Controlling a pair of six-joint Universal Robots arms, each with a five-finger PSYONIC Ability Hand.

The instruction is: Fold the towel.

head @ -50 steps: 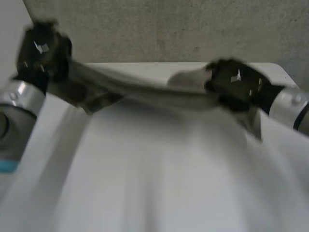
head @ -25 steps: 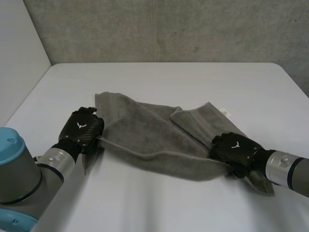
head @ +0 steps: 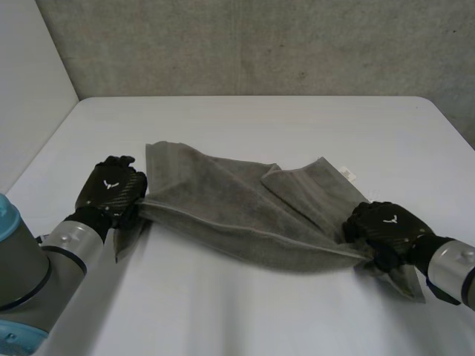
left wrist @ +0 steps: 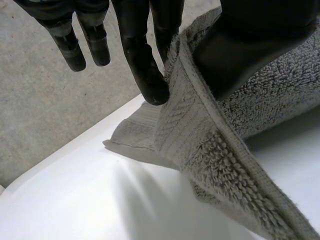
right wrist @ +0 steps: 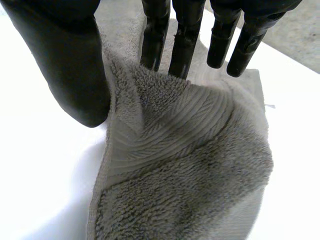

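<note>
White table (head: 260, 126), grey towel (head: 223, 204), small label (head: 346, 173) unreadable

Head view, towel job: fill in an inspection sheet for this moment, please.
Surface: white table.
Job's things: grey towel, rumpled, one flap lying over itself, near edge drawn taut between the hands.
Clutter: nothing seen.
Hands: left hand pinches the towel's end on its own side; right hand is letting go of the opposite end.
Cables: nothing seen.
Surroundings: grey concrete wall behind the table.
</note>
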